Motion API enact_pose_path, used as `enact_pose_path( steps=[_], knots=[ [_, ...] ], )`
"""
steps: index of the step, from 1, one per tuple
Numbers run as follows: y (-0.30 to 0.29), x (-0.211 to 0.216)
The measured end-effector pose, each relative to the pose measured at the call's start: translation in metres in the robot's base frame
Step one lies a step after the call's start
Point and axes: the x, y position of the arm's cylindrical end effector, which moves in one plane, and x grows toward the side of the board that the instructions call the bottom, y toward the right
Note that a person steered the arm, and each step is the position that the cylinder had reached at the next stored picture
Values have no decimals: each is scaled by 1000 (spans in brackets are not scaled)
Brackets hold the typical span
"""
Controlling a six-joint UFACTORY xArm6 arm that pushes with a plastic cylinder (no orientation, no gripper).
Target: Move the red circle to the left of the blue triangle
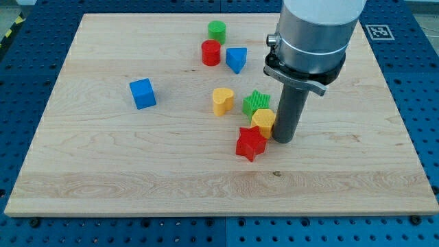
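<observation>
On the pale wooden board (103,158), the small red circle block (210,53) stands near the view's top, just beside the blue triangle block (236,60) and on its left, the two nearly touching; whether a gap remains between them is hard to tell. A green circle block (217,30) sits right above the red one. My tip (283,139) rests on the board well below that group, pressed against the right side of a yellow hexagon block (263,122). The rod carries no jaws, so it grasps nothing. A green star block (256,103) is partly covered by the yellow block, and a red star block (250,143) touches it from below. A yellow heart block (222,101) lies to their left, and a blue cube (143,93) stands well apart. The arm's grey upper body is cut off by the view's top edge.
</observation>
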Motion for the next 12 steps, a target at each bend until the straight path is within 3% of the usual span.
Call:
enact_pose_path(
  steps=[1,3,4,6,9,12],
  knots=[
    [-4,8],
    [-15,89],
    [-22,111],
    [-44,87],
    [-22,11],
    [-22,-33]
  ],
)
